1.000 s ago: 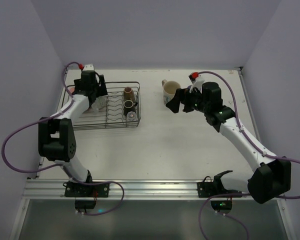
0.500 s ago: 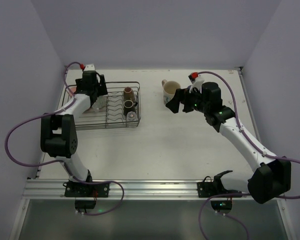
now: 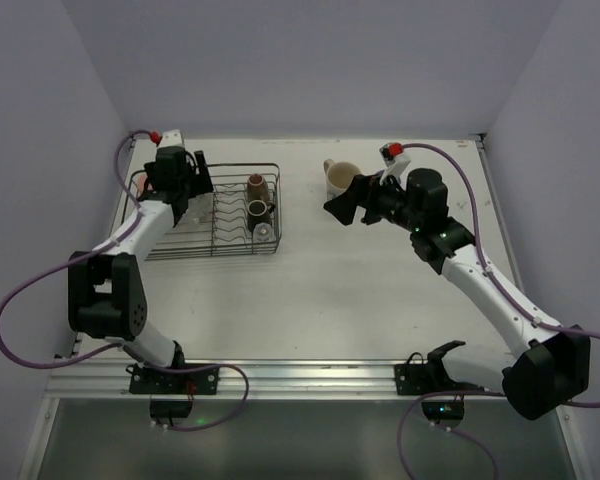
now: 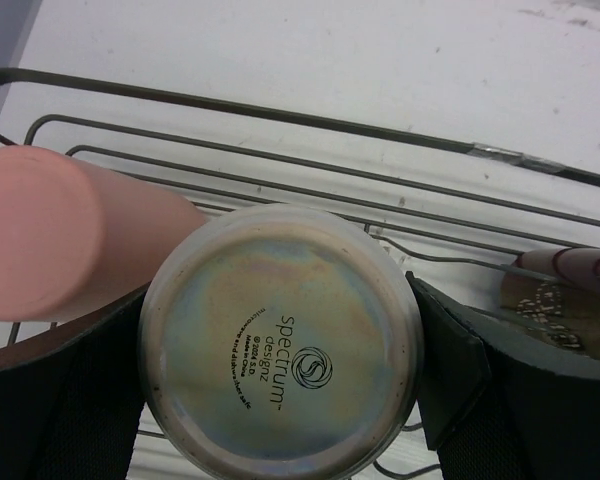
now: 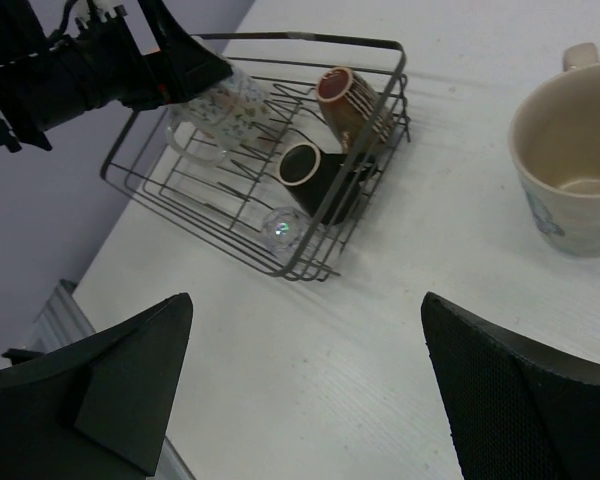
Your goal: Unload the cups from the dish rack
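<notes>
**Sam:** Where is your left pincer now?

**Me:** My left pincer (image 4: 280,335) is at the far left end of the dish rack (image 5: 310,40). Its two fingers (image 4: 60,400) press on both sides of a pale mug with little dots (image 5: 220,100). It is closed tight on that mug. In the left wrist view I see the round bottom of the mug right between the fingers. I cannot tell if the mug is up off the wires.

**Sam:** What is next to it?

**Me:** A pink tumbler (image 4: 50,235) lies just beside it, on the left. I cannot tell if they touch.

**Sam:** And your right pincer?

**Me:** My right pincer (image 5: 305,300) is wide open and has hold of nothing. It hangs over the table (image 5: 310,420), just on the near side of a cream mug (image 5: 570,160).

**Sam:** Where does that cream mug stand?

**Me:** Upright on the table, on the far side, right of the rack and apart from it.

**Sam:** What else is in the rack?

**Me:** Three things at its right end. A brown cup (image 5: 345,95) is the farthest, tipped on its side. A black mug (image 5: 315,175) lies in the middle. A clear glass (image 5: 280,230) sits in the near right corner.

**Sam:** And the rack?

**Me:** It sits on the far left part of the table.
</notes>
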### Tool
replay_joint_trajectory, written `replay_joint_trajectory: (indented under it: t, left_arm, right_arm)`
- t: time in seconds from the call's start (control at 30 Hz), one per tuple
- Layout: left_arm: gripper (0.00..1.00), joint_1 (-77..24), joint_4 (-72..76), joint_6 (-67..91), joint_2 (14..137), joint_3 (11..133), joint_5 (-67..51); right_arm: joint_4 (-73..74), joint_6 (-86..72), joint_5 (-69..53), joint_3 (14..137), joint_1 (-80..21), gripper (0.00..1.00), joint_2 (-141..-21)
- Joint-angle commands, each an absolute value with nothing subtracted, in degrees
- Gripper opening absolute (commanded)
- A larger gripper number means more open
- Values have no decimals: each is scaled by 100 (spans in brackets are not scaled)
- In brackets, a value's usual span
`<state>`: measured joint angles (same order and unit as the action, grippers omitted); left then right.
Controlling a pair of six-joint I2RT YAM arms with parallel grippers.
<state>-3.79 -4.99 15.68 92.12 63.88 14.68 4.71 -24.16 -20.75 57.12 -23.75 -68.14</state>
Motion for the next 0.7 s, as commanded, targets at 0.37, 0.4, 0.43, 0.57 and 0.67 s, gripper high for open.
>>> replay_joint_trajectory:
  t: [0.37, 0.4, 0.43, 0.57, 0.67]
  left_arm:
    - [1, -360, -273, 2380, 7138, 6399, 555]
    - [1, -360, -255, 2469, 6911, 6346, 153]
    - [1, -369, -246, 2557, 6821, 6294, -25]
    - [0, -387, 173, 3249, 6312, 5855, -1525]
    - [0, -413, 622, 3769, 6022, 5494, -2090]
  right_arm:
    - [-2758, -5087, -2619, 5054, -2979, 99, -7066]
    - [-2899, -5141, -2645, 5045, -3023, 99, -7197]
    - [-3214, -5203, -2672, 5036, -3110, 99, -7259]
    - [-4235, -5510, -2768, 4878, -3304, 98, -7611]
    - [-4684, -5607, -2891, 4948, -3410, 98, -7971]
